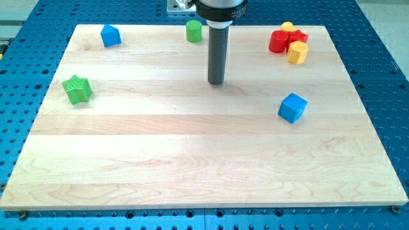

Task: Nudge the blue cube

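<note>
Board (192, 160): wooden, carrying all blocks.
Tip (216, 83): bare rod end, no jaws to open or shut; touching nothing.
Blue cube (293, 107): right of tip and slightly below, well apart.
Progress: nudge apparently not yet made; approach and push left.
Path: clear between tip and cube.
Red-yellow cluster (289, 41): upper right of tip.
Blue block (110, 35), green star (77, 89): far left.
Green cylinder (194, 30): just above-left.

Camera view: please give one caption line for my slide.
My tip rests mid-board, apart from the blue cube toward the view's right.
</note>
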Controlling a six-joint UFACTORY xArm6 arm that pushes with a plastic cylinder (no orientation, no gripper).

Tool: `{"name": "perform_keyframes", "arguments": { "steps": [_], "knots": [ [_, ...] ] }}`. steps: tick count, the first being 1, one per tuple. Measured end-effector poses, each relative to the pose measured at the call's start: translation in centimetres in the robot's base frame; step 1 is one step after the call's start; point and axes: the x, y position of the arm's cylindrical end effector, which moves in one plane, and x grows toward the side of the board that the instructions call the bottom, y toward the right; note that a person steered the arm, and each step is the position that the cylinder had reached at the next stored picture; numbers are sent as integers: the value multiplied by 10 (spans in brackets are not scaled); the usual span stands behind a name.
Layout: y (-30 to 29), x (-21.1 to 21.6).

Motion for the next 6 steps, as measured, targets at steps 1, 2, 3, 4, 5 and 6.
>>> {"name": "perform_keyframes", "arguments": {
  "steps": [1, 2, 3, 4, 5, 6],
  "knots": [
    [11, 76],
    [82, 88],
    [134, 85],
    [103, 83],
    [-18, 114],
    [-121, 142]
  ]
}}
